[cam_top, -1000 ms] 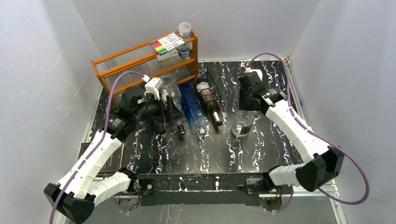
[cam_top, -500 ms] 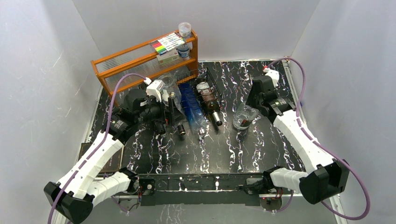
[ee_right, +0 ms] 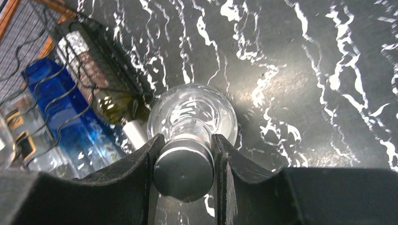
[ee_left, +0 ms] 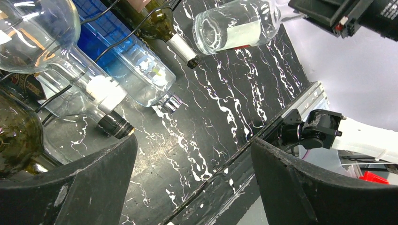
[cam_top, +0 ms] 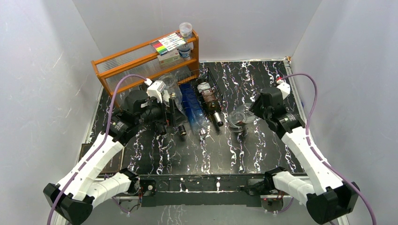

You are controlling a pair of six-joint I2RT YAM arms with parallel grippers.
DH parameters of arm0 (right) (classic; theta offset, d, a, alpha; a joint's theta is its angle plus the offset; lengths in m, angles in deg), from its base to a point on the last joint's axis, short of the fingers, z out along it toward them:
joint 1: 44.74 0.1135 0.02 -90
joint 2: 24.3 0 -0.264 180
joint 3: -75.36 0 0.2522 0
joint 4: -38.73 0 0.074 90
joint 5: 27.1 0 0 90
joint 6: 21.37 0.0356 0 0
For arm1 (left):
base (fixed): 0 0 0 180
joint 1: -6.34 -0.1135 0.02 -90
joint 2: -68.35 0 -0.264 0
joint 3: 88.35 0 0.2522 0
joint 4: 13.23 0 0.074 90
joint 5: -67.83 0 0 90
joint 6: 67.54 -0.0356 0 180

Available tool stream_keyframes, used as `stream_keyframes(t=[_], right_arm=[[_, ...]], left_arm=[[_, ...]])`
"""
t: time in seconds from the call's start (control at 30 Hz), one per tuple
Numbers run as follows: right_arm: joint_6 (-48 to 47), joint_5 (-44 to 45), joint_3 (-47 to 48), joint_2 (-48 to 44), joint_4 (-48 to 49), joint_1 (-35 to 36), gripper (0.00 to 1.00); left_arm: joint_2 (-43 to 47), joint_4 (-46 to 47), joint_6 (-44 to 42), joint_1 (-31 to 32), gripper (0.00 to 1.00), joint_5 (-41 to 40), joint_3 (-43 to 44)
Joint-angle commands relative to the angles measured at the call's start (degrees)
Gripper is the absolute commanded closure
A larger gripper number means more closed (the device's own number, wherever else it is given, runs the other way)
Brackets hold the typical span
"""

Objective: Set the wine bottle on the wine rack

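A clear glass wine bottle (cam_top: 240, 118) with a silver cap leans tilted on the black marble table, right of the wine rack. My right gripper (cam_top: 254, 111) is shut on its neck; in the right wrist view the fingers (ee_right: 155, 159) clamp just below the cap (ee_right: 184, 171). The bottle also shows in the left wrist view (ee_left: 234, 30). The wine rack (cam_top: 212, 80), low black wire, holds a blue bottle (cam_top: 191, 105), a dark bottle (cam_top: 211, 105) and clear ones. My left gripper (cam_top: 164, 123) is open and empty at the rack's left front, near the bottle necks (ee_left: 112, 124).
An orange wooden shelf (cam_top: 141, 61) with a marker box and cups stands behind the rack at the back left. A dark flat box (cam_top: 110, 159) lies at the table's left edge. White walls close in on three sides.
My right arm has drawn back to the right and toward the near edge, tipping the clear bottle from upright to leaning. The left arm has hardly moved.
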Motion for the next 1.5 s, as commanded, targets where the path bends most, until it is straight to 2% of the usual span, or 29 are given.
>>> stream_keyframes(t=[0.0,0.13,0.6,0.87,1.2,1.23,1.33,1.47], right_arm=[[3.7,-12.9,-5.3,-3.1,-4.2,0.2,1.00],[3.8,-20.5,-7.6,-4.8,-5.5,0.3,1.00],[3.0,-30.2,-8.7,-6.8,-6.7,0.3,1.00],[-3.1,-34.8,-12.9,-3.3,-6.1,0.3,1.00],[-3.1,-31.9,-18.1,-0.1,-0.1,3.0,1.00],[-2.8,-30.4,-18.5,0.5,0.2,3.8,1.00],[-0.1,-17.3,-19.5,3.5,1.2,10.3,1.00],[0.4,-11.3,-19.1,8.0,3.6,14.9,1.00]], left_arm=[[-0.1,0.7,0.4,0.5,0.10,-0.6,0.1],[-1.2,0.8,0.0,0.8,0.10,-1.0,0.7],[-1.3,0.7,-0.5,1.1,0.10,-2.3,0.7],[-1.5,0.5,-1.5,1.2,0.09,-3.6,1.0],[-1.9,-0.9,-2.8,1.1,0.09,-5.8,2.3],[-1.8,-1.0,-2.8,1.2,0.09,-6.0,2.2],[-2.1,-1.1,-3.2,1.2,0.09,-7.1,2.0],[-2.2,-1.6,-3.7,1.1,0.09,-8.6,1.7]])
